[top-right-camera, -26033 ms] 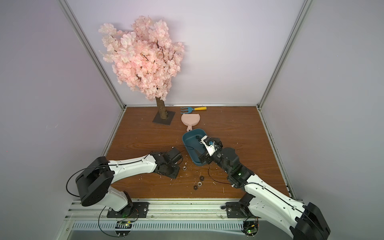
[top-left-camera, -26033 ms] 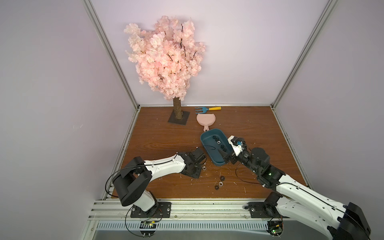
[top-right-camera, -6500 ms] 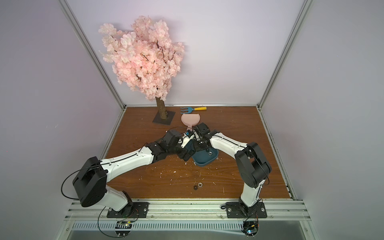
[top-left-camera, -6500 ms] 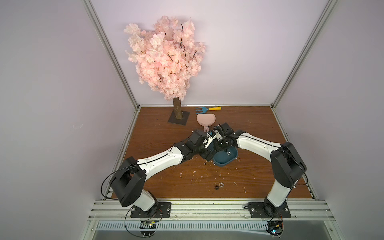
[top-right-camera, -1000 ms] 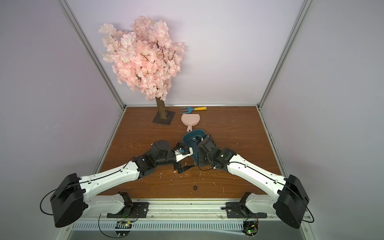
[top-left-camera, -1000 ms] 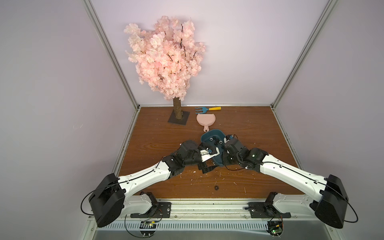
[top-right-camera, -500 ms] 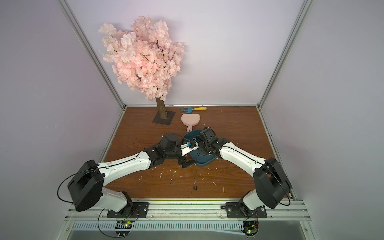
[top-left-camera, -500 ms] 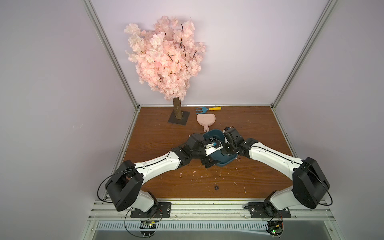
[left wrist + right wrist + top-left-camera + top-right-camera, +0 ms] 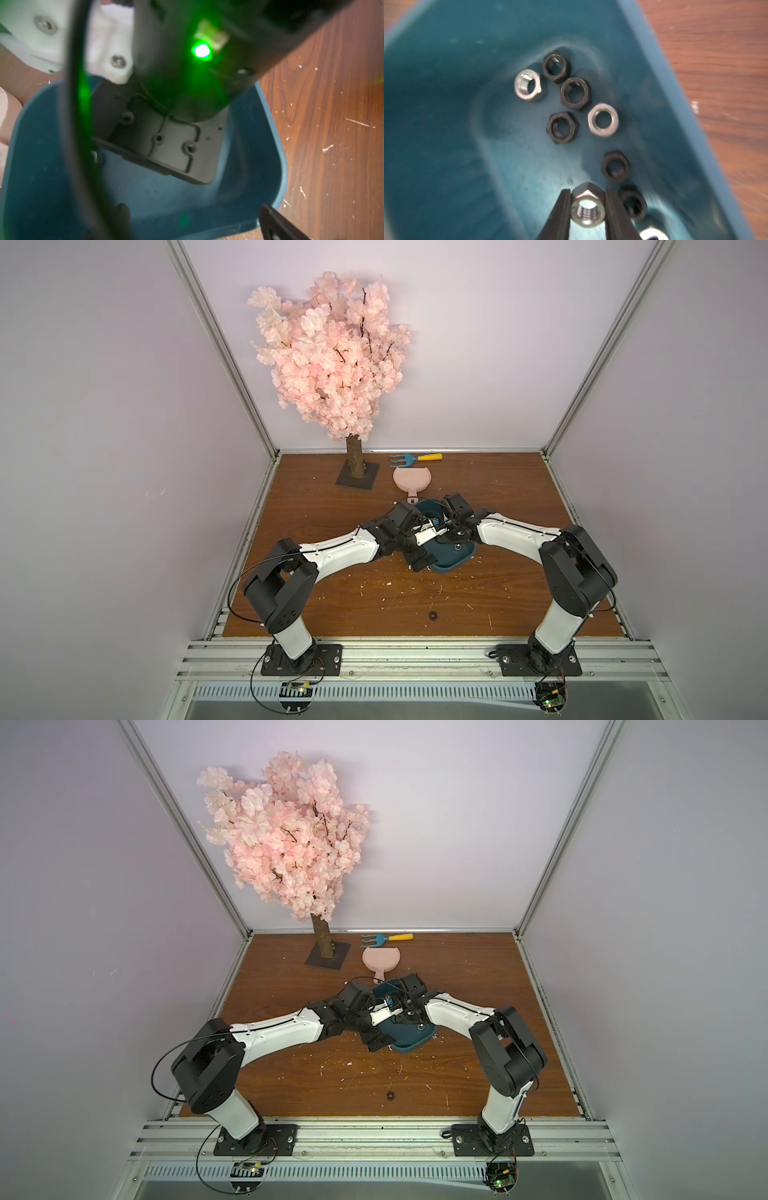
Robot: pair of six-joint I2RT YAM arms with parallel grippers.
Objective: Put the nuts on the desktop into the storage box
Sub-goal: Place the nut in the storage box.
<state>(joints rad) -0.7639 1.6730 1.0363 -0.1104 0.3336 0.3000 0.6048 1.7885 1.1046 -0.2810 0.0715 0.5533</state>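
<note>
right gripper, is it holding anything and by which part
The right gripper pinches a silver nut by two opposite outer sides, leaving its threaded hole clear, over the floor of the storage box.

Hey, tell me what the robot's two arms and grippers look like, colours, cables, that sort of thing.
The left arm and right arm are alike: glossy white shells between chunky black joints, on black bolted base plates. A thin black cable loops beside the left arm's shoulder. The right gripper has flat, tapering black fingers.
</note>
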